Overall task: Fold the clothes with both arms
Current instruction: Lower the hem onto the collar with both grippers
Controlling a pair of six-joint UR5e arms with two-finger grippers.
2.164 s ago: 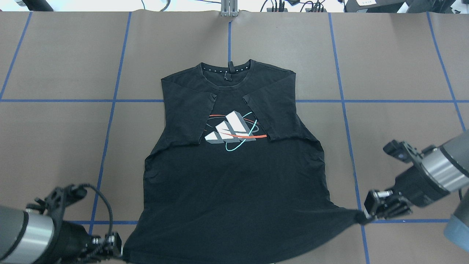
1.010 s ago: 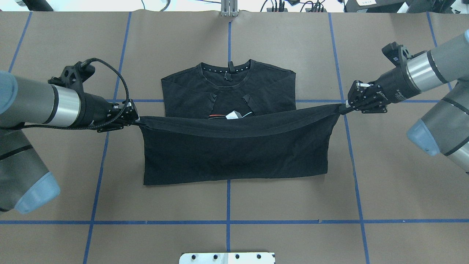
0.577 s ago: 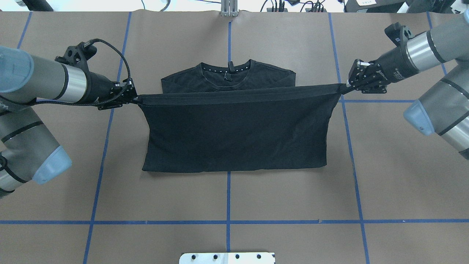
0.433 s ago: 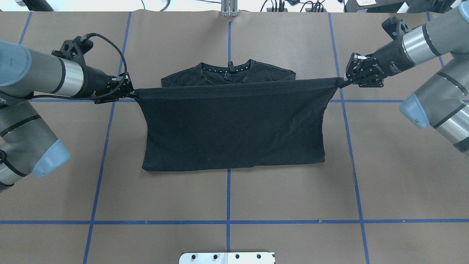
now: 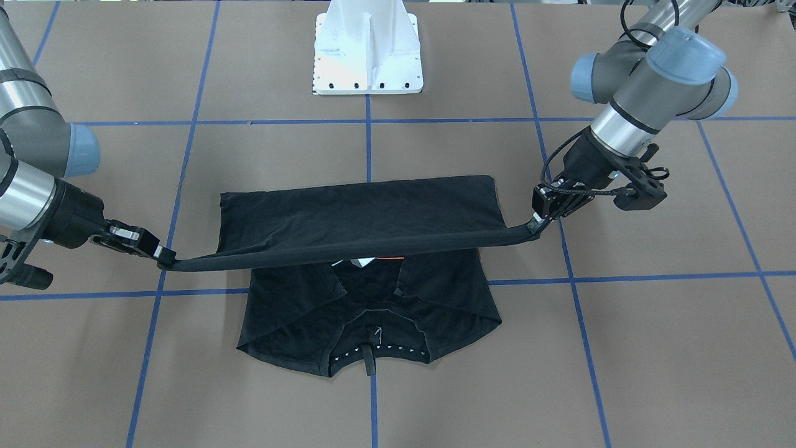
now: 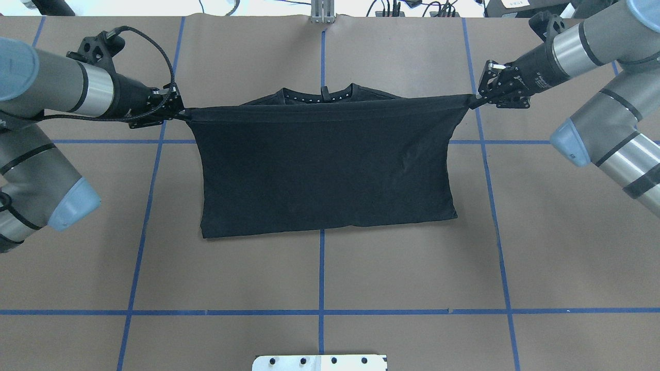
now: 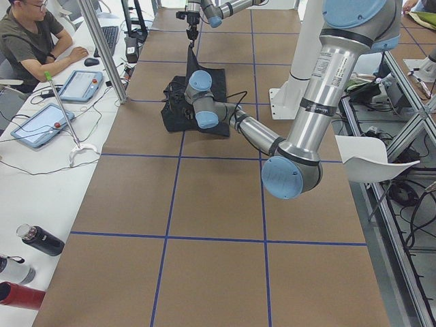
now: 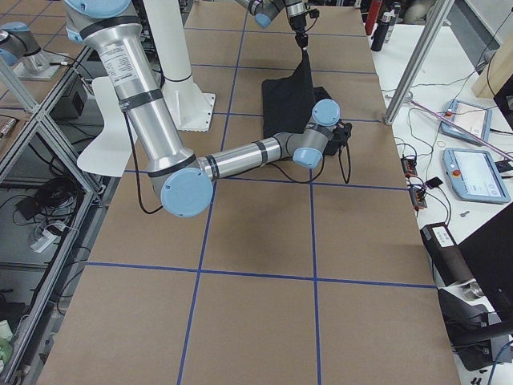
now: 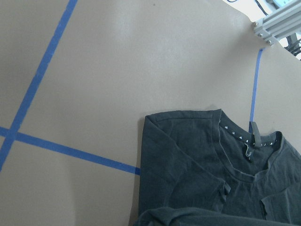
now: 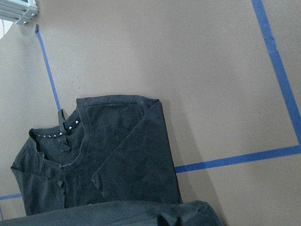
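**While pinched at both hem corners, strung taut across the table**

Shows a black T-shirt (image 6: 325, 170) lying crosswise on the brown table (image 6: 412, 268), long axis running side to side, collar (image 6: 322, 95) pointing away from the robot's base. Doubled over itself, with the plain back panel facing up and the fold line at the near edge. Carries the hem (image 6: 325, 111) lifted off the surface as a tight, straight band just short of the collar. Leaves only a sliver of the grey-white and red print (image 5: 373, 259) peeking out under that band in the front-facing view. Has sleeves (image 5: 320, 283) tucked inward over the chest. Clamps the hem's left corner in the left gripper (image 6: 181, 110) and its right corner in the right gripper (image 6: 472, 100). Both clenched on fabric at the band's outer ends, well apart, with the cloth spanning between them.
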